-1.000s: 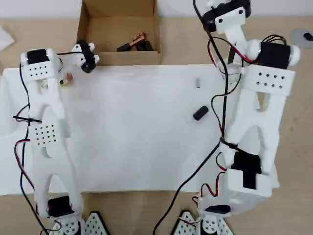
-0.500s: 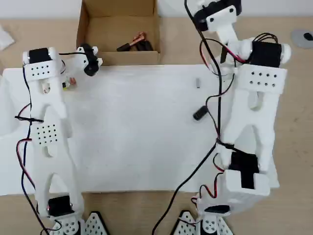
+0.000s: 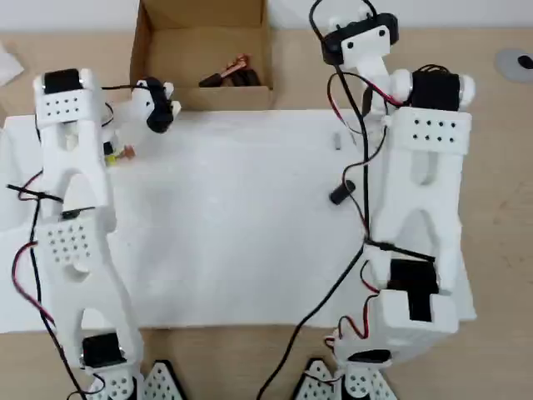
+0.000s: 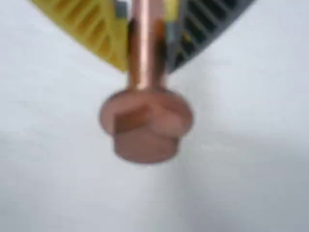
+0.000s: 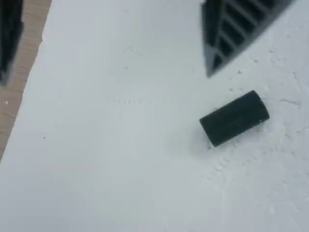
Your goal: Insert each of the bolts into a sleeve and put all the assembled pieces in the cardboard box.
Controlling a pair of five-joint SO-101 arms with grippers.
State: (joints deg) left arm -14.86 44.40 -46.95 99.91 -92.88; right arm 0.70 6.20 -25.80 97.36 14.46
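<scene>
1. Copper-coloured bolt [image 4: 145, 123] is clamped by its shaft in the left hand [image 4: 145, 67], between a yellow finger [image 4: 91, 29] and a dark one [image 4: 207, 29]. Its hexagonal head sticks out over the white mat [image 4: 251, 169].
2. Seen from above, that hand holds the bolt near the mat's far left corner, just in front of the cardboard box [image 3: 150, 50].
3. Black sleeve [image 5: 234, 118] lies on its side on the mat, near the right hand [image 5: 229, 38] but apart from it. That hand is spread.
4. Cardboard box stands on the wooden counter [image 3: 300, 75] beyond the mat, with copper-and-black pieces [image 3: 229, 73] lying inside near its front wall.
</scene>
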